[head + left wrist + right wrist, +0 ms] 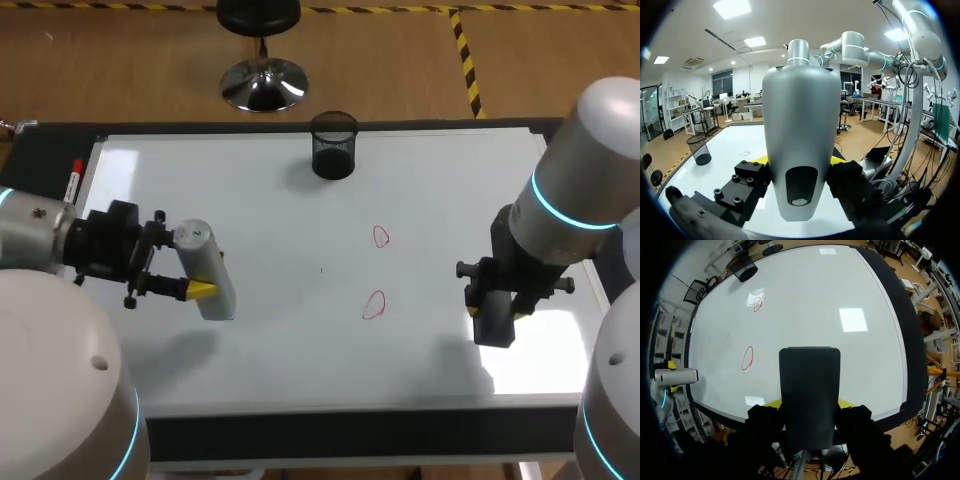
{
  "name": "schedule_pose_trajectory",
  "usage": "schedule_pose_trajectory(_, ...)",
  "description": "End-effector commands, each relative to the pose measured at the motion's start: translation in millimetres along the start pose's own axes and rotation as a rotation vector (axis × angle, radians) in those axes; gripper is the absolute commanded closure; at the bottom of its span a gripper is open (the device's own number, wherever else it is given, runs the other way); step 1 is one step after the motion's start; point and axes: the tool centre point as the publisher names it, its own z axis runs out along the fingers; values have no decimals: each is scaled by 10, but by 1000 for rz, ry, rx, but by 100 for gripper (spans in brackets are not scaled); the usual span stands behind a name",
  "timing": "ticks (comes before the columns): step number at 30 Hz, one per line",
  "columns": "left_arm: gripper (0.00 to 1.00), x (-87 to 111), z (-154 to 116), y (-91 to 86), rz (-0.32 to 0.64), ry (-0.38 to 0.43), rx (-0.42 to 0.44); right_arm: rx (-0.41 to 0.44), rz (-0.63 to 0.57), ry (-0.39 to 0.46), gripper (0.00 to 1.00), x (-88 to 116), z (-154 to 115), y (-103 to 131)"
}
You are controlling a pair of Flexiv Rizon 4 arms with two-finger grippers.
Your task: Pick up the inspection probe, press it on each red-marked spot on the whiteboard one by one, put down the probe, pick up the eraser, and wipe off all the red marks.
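Currently left fingers grip probe over whiteboard, left side; right fingers clamp eraser over right side. Two red marks lie between, unwiped.

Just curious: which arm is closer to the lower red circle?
Right. The right arm, holding the eraser, is right of the lower red circle; the left arm, holding the probe, is farther left.

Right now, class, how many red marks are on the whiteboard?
2. One red mark lies toward the mesh cup; the other mark sits nearer the front edge, right of centre. The held eraser or probe could hide more.
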Motion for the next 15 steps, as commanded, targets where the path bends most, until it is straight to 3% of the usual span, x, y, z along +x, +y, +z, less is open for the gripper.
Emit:
schedule_pose_trajectory(1,100,26,216,-3,4,9,0,-1,-1,2,100,-10,-10,-5)
schedule_pose_trajectory(15,100,128,763,-179,24,62,21,-1,-1,2,100,-10,-10,-5)
